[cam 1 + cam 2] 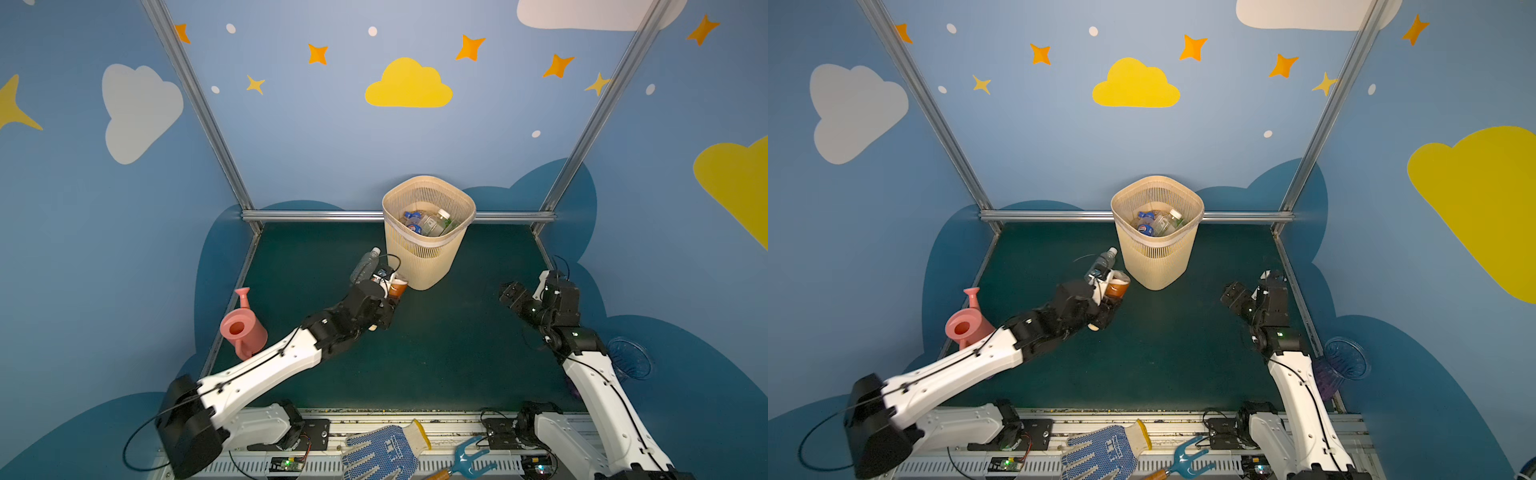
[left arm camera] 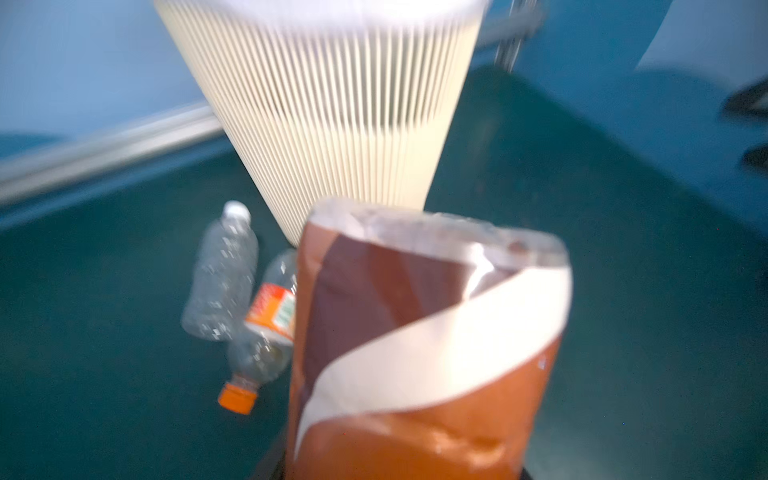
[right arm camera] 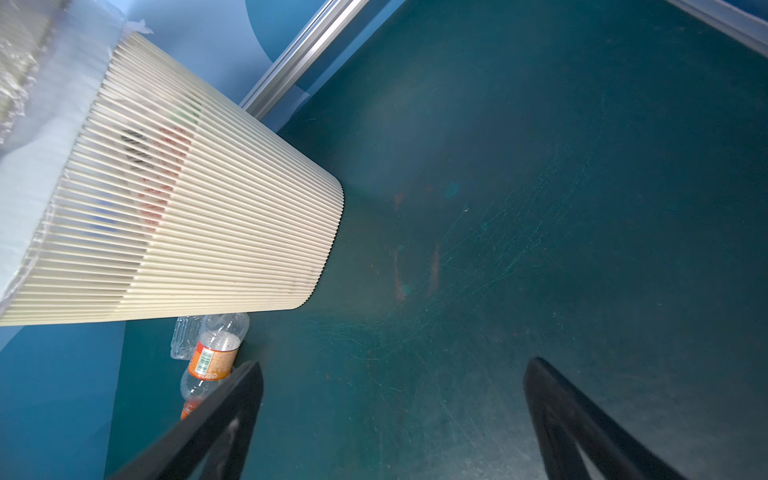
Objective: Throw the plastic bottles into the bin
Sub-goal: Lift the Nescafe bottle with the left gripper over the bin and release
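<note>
Lying nearest, on the front rail: one dotted work glove (image 1: 382,451) and one blue hand fork (image 1: 469,459); neither belongs to the job.

Desk (image 1: 436,353), left edge: pink watering can (image 1: 243,328), upright. Right edge: translucent blue ribbed vase. Leave both.

Right gripper (image 3: 392,370): jaws spread wide and empty, hovering over bare desk well apart from any bottle.

Left gripper (image 1: 392,289): reached out to the foot of the bin (image 1: 430,257), jaws closed on the brown-wrapped bottle (image 2: 428,332), which projects from them toward the bin wall. In the left wrist view the jaws themselves are hidden behind it.

Loose stock, lying flat on the desk just beside the bin's base: clear bottle (image 2: 222,274) with white cap, and orange-capped bottle (image 2: 266,328) with orange label, side by side and apparently touching.

Handling, as judged: empty, thin-walled and very light. Will dent under a hard squeeze; slick and apt to roll. Best taken across the mid-body at the label, not at the cap.

Far centre, against the back rail: the bin stands upright and lined, with several bottles (image 1: 428,222) already inside and room remaining.
</note>
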You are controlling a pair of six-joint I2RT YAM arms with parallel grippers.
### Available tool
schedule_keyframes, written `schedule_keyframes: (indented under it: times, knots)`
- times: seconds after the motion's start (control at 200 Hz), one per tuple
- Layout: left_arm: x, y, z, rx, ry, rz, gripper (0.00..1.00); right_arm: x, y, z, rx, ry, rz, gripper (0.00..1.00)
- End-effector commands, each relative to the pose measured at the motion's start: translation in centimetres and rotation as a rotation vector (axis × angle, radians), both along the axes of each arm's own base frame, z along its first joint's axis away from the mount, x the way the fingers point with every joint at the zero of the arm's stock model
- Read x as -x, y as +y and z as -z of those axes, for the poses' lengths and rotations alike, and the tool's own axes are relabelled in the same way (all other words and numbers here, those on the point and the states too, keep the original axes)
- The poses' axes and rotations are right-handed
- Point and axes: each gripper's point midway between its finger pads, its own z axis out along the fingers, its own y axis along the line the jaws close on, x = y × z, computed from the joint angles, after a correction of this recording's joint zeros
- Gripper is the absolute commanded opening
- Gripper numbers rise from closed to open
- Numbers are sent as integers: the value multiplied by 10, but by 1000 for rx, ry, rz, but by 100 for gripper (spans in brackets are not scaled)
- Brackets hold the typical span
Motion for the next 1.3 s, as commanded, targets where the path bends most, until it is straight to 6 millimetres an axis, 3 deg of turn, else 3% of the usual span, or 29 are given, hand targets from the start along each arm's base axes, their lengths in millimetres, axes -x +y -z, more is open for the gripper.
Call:
schedule_keyframes:
  times: [0.0, 0.09, 0.17, 0.255, 0.31, 0.405, 0.516, 0.576, 0.646, 0.716, 0.796, 0.876, 0.956, 1.021, 1.176, 1.297]
  knots:
    - [-5, 27, -129, 113, -395, -66, 51, -5, 4, -4, -26, -21, -13, 98]
    - [4, 45, -215, 157, -563, -61, 51, -7, 6, -5, -33, -19, -21, 98]
    - [13, 53, -276, 225, -667, -49, 51, -6, 7, -5, -38, -20, -24, 98]
    - [14, 49, -315, 288, -740, -28, 51, -5, 7, -5, -38, -19, -23, 98]
    - [3, 37, -325, 326, -759, -12, 51, -2, 5, -5, -31, -21, -19, 98]
    - [-32, 6, -317, 368, -704, 27, 51, 2, 2, -9, -15, -35, -12, 98]
    - [-101, -35, -266, 400, -465, 21, 55, 6, 0, -12, -12, -44, -8, 98]
    - [-136, -55, -227, 396, -345, 1, 57, 8, 0, -13, -10, -43, -11, 98]
    - [-166, -62, -200, 415, -264, -52, 66, 13, -1, -13, -4, -40, -14, 98]
    - [-182, -65, -197, 432, -183, -58, 68, 17, -2, -12, 9, -38, -15, 98]
    - [-181, -66, -222, 431, -133, -45, 83, 20, -6, -11, 14, -35, -7, 98]
    - [-161, -64, -265, 419, -178, 21, 99, 20, -6, -9, -3, -35, -1, 98]
    - [-142, -55, -298, 441, -231, 45, 100, 19, -5, -6, -29, -38, 5, 98]
    - [-128, -53, -311, 433, -269, 76, 100, 17, -2, -6, -53, -45, 3, 98]
    - [-120, -40, -292, 394, -285, 26, 100, 13, 3, -4, -81, -37, -12, 98]
    - [-121, -17, -250, 380, -286, -72, 100, 11, 8, -2, -93, -25, -40, 97]
